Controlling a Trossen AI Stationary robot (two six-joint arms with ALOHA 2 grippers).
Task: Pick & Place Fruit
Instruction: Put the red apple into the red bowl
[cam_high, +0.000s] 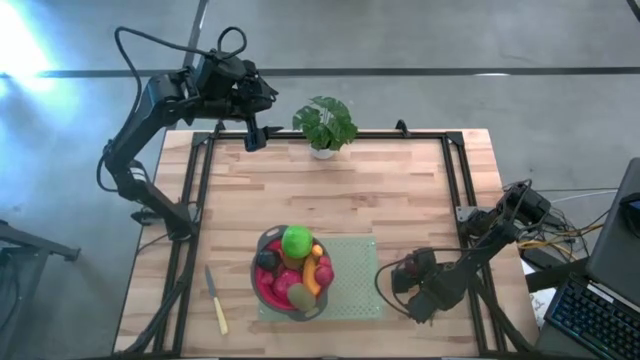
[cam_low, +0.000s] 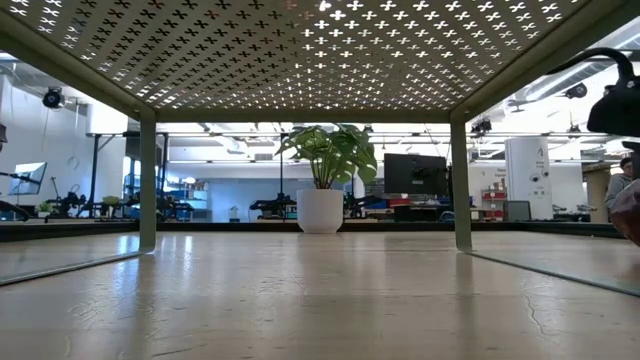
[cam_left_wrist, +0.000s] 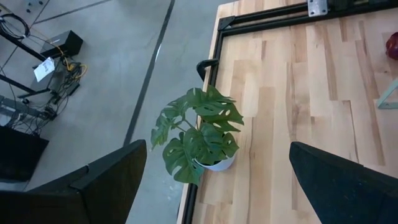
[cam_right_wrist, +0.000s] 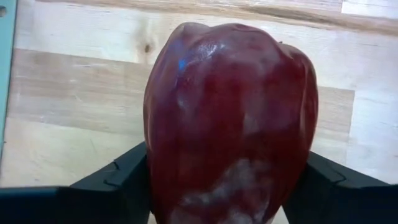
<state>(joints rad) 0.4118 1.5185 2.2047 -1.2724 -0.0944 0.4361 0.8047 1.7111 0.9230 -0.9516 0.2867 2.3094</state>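
Dark-red fruit (cam_right_wrist: 231, 121) at table's 4 o'clock, between right gripper (cam_right_wrist: 217, 186) fingers, apparently touching both; full clamp unclear. Glossy, rounded: may slip on lift. Left gripper (cam_left_wrist: 217, 180) released, 11 o'clock, idle.

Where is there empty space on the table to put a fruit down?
The widest bare wood lies between the potted plant and the bowl of fruit. There is a bare strip to the left of the knife too. It is crowded at the near edge: bowl, green mat, and the right hand low around a dark red fruit.
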